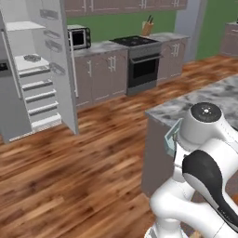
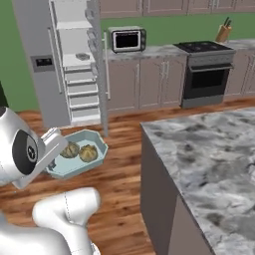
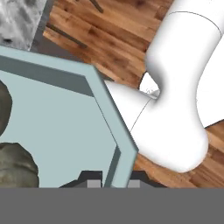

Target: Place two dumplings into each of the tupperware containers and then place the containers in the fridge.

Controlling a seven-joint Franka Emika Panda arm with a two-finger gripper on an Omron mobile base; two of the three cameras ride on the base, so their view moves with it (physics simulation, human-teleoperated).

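Note:
In the right base view the pale blue-green tupperware container (image 2: 82, 162) hangs above the wooden floor, left of the island, with two dumplings (image 2: 88, 153) lying in it. My gripper (image 3: 113, 181) is shut on its rim, one fingertip on each side of the wall. The hand view shows the container's pale floor (image 3: 65, 127) and both dumplings (image 3: 15, 164) at the left edge. Behind my arm, a corner of the container (image 1: 171, 137) peeks out. The fridge (image 1: 9, 107) (image 2: 37, 40) stands open across the floor. The grey tupperware container (image 1: 31, 58) (image 2: 82, 56) sits on one of its white shelves.
A marble-topped island (image 1: 218, 97) (image 2: 209, 159) stands right beside the arm. The open fridge door (image 1: 58, 60) juts out over the wooden floor. Along the back wall are the cabinets, a microwave (image 2: 127, 40) and a dark oven (image 2: 206, 82).

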